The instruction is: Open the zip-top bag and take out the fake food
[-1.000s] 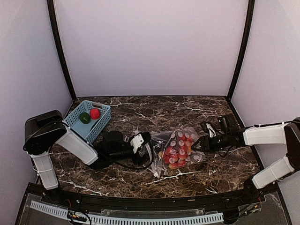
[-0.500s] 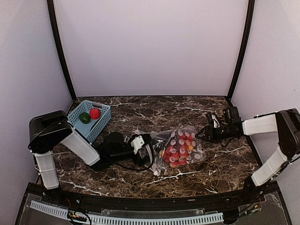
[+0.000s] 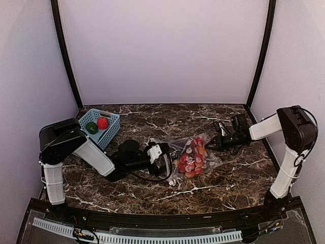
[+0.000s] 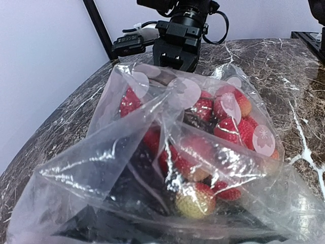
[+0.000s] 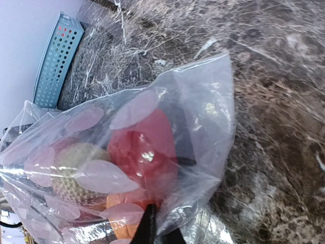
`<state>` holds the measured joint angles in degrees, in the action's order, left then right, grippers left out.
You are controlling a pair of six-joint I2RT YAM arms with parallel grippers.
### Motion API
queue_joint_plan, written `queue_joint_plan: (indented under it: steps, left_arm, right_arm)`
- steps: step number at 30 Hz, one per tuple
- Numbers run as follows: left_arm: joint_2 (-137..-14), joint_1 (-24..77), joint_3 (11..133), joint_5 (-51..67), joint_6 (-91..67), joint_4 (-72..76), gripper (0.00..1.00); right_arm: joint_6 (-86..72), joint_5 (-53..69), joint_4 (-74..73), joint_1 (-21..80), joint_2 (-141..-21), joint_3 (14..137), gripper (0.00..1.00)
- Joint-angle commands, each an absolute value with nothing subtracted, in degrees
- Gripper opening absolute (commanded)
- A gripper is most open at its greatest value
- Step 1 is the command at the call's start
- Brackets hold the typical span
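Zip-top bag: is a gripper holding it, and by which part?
The right gripper seems pinched on the right edge of the zip-top bag. The left gripper sits at the opposite edge; its hold cannot be told.

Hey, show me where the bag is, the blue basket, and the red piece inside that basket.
bag [image 3: 192,156], top view, on its bulging middle.
basket [image 3: 110,135], top view, on its right wall.
red piece [image 3: 103,123], top view, on its centre.
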<state>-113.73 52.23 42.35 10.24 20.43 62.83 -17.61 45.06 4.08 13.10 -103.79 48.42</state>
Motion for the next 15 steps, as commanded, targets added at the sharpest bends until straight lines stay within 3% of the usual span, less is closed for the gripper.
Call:
queue_joint_plan:
  steps: [1,7,15]
  left_arm:
    - [-113.54,52.05,44.55,18.09,21.33,59.57,0.87]
    - [-111.19,54.62,43.27,21.44,18.64,57.92,0.88]
    - [-109.87,54.58,38.05,11.6,17.45,63.03,0.89]
  right_arm:
    - [-14.85,42.59,1.84,17.42,-105.83,51.68,0.0]
    - [-16.55,41.36,2.78,21.54,-101.49,47.17,0.0]
    - [-15.95,37.49,1.58,21.99,-95.93,41.84,0.0]
